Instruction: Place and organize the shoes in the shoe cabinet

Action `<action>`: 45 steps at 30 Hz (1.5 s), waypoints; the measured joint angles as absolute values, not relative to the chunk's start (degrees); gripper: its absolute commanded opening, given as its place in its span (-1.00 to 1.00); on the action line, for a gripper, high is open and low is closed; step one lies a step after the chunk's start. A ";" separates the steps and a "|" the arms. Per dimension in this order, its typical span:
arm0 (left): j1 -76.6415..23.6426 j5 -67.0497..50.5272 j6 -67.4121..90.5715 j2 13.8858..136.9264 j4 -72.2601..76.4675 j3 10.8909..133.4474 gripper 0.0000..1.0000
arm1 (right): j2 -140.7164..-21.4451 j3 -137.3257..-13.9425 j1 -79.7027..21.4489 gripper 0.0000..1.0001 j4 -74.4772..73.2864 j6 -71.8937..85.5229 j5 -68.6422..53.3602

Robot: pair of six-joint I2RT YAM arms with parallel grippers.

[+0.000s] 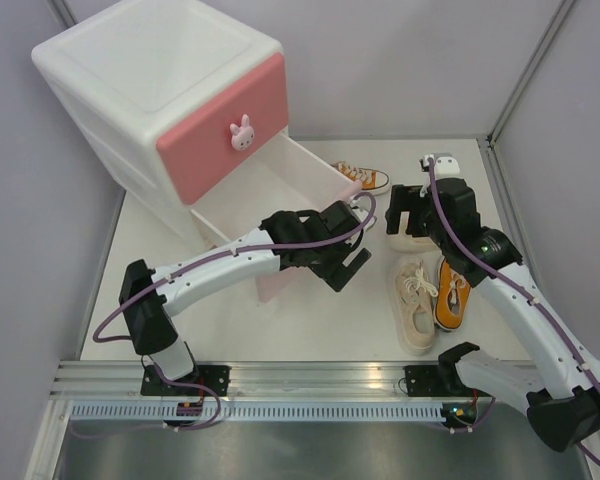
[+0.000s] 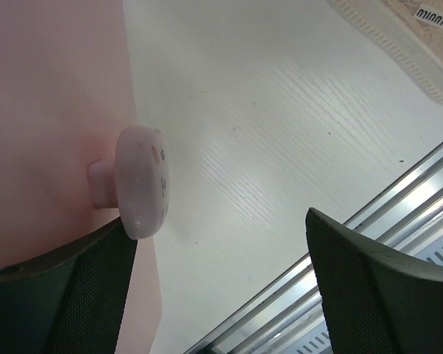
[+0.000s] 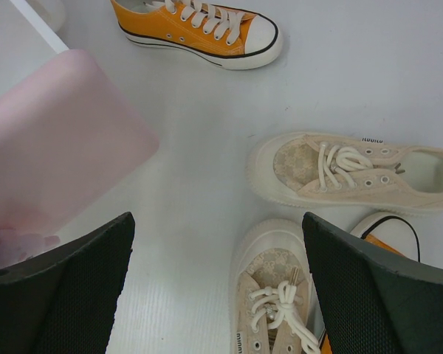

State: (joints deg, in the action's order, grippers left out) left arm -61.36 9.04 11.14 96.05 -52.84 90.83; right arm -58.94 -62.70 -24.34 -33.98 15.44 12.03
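The boxy white plastic shoe cabinet (image 1: 130, 90) with pink drawer fronts stands at the far left corner of the white bench (image 1: 310, 335). Its upper drawer (image 1: 225, 130) is closed and its lower drawer (image 1: 265, 190) is pulled out toward the middle of the bench. The left gripper (image 1: 348, 270) is at the lower drawer's pink front panel (image 2: 44, 110), released, with its jaws spread wide and holding nothing. In the left wrist view the white bunny-shaped knob (image 2: 142, 181) sits right at the tip of one finger (image 2: 74, 295), not between the two. The right gripper (image 1: 408, 225) hangs toward the right edge, also released, with its black fingers (image 3: 376, 295) wide apart above the shoes. All four shoes lie on the bench, outside the cabinet. An orange canvas sneaker (image 1: 365, 177) with white laces lies near the far edge just beyond the open drawer. A cream lace-up sneaker (image 1: 410, 242) lies under the right gripper. A second cream sneaker (image 1: 412, 300) lies nearer the front edge, and a second orange sneaker (image 1: 452, 295) lies close beside it on the side toward the right edge.
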 measured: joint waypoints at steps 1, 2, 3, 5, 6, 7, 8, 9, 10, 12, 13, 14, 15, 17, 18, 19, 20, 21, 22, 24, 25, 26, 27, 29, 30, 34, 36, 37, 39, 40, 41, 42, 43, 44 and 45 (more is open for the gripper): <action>-61.49 8.93 11.33 96.05 -53.32 91.22 0.96 | -58.92 -62.70 -24.32 0.96 -34.02 15.44 12.14; -61.65 8.88 11.53 96.05 -53.78 91.59 1.00 | -58.92 -62.70 -24.29 0.96 -34.06 15.44 12.21; -61.82 8.78 11.75 96.05 -54.26 92.05 1.00 | -58.92 -62.70 -24.27 0.96 -34.15 15.44 12.27; -61.91 8.25 11.99 96.05 -55.24 92.88 0.99 | -58.89 -62.70 -24.25 0.96 -34.37 15.46 12.49; -61.95 7.70 12.08 96.05 -55.83 93.41 1.00 | -58.89 -62.70 -24.25 0.96 -34.37 15.46 12.58; -61.98 7.22 12.16 96.05 -56.49 94.11 1.00 | -58.89 -62.70 -24.25 0.96 -34.37 15.49 12.60; -62.08 6.87 12.19 96.05 -56.97 94.72 1.00 | -58.92 -62.70 -24.25 0.96 -34.37 15.51 12.62; -62.17 6.37 12.29 96.05 -57.36 95.37 1.00 | -58.92 -62.70 -24.25 0.96 -34.37 15.64 12.64; -62.26 5.87 12.40 96.05 -57.67 95.94 1.00 | -58.92 -62.70 -24.25 0.96 -34.37 15.68 12.73; -62.63 5.39 12.56 96.07 -58.13 96.47 1.00 | -58.89 -62.70 -24.25 0.95 -34.37 15.86 12.99; -62.85 5.30 12.62 96.23 -58.46 96.60 1.00 | -58.89 -62.70 -24.25 0.96 -34.37 15.92 13.04; -63.11 5.37 12.84 96.47 -58.67 96.71 1.00 | -58.85 -62.70 -24.25 0.96 -34.37 16.12 13.06; -63.26 5.54 12.93 96.77 -58.70 96.71 1.00 | -58.81 -62.70 -24.25 0.96 -34.39 16.29 13.13; -63.77 7.16 13.91 97.78 -58.65 96.71 1.00 | -58.61 -62.54 -24.25 0.96 -34.35 16.56 13.30; -64.14 8.47 14.46 98.30 -58.59 96.71 1.00 | -58.43 -62.37 -24.25 0.96 -34.33 16.75 13.43; -64.53 9.65 15.18 98.78 -58.50 96.71 1.00 | -58.26 -62.13 -24.25 0.96 -34.33 16.88 13.45; -64.88 10.87 15.81 99.24 -58.35 96.71 1.00 | -58.08 -61.87 -24.25 0.96 -34.35 17.04 13.47; -65.12 11.97 16.45 99.68 -58.17 96.71 1.00 | -58.00 -61.67 -24.25 0.96 -34.37 17.21 13.47; -65.23 12.60 16.86 100.07 -58.04 96.75 1.00 | -57.91 -61.39 -24.25 0.96 -34.33 17.39 13.50; -65.52 14.35 17.65 101.38 -57.76 97.34 0.99 | -57.82 -60.99 -24.25 0.96 -34.46 17.76 13.56; -65.65 15.09 18.02 102.04 -57.71 97.84 0.99 | -57.78 -60.84 -24.25 0.96 -34.48 17.85 13.65; -65.78 15.90 18.41 102.65 -57.52 98.32 1.00 | -57.71 -60.71 -24.25 0.96 -34.54 17.96 13.78; -66.00 16.67 18.79 103.22 -57.52 98.85 0.99 | -57.67 -60.60 -24.25 0.96 -34.57 18.04 13.91; -66.32 18.20 19.77 104.14 -57.49 99.88 1.00 | -57.45 -60.42 -24.25 0.96 -34.79 18.20 14.39; -66.50 18.83 20.23 104.51 -57.47 100.33 1.00 | -57.34 -60.40 -24.25 0.96 -34.87 18.26 14.79; -67.16 20.95 22.37 105.65 -57.34 101.30 0.99 | -57.06 -60.40 -24.21 0.96 -34.94 18.50 16.01; -67.37 22.09 23.42 105.93 -57.34 101.34 1.00 | -57.06 -60.40 -24.21 0.96 -34.96 18.81 16.53; -67.55 22.94 23.86 106.17 -57.34 101.49 1.00 | -57.06 -60.40 -24.21 0.96 -35.00 18.96 16.73; -68.01 24.95 24.53 106.72 -57.39 101.95 1.00 | -57.06 -60.40 -24.21 0.96 -35.16 19.35 17.02; -68.27 25.85 24.97 107.13 -57.52 102.41 0.99 | -57.06 -60.36 -24.21 0.95 -35.27 19.51 17.21; -68.40 26.39 25.15 107.37 -57.49 102.67 0.99 | -56.97 -60.29 -24.21 0.96 -35.31 19.68 17.50; -68.58 27.07 25.30 107.68 -57.39 102.94 1.00 | -56.86 -60.23 -24.18 0.96 -35.40 19.81 17.87; -68.75 27.68 25.52 107.96 -57.47 103.31 1.00 | -56.71 -60.12 -24.14 0.96 -35.44 19.90 18.15; -68.93 28.40 25.61 108.16 -57.45 103.59 1.00 | -56.47 -59.94 -24.14 0.95 -35.55 19.99 18.50; -69.12 28.86 25.69 108.22 -57.41 103.88 1.00 | -56.23 -59.77 -24.14 0.96 -35.64 20.08 18.90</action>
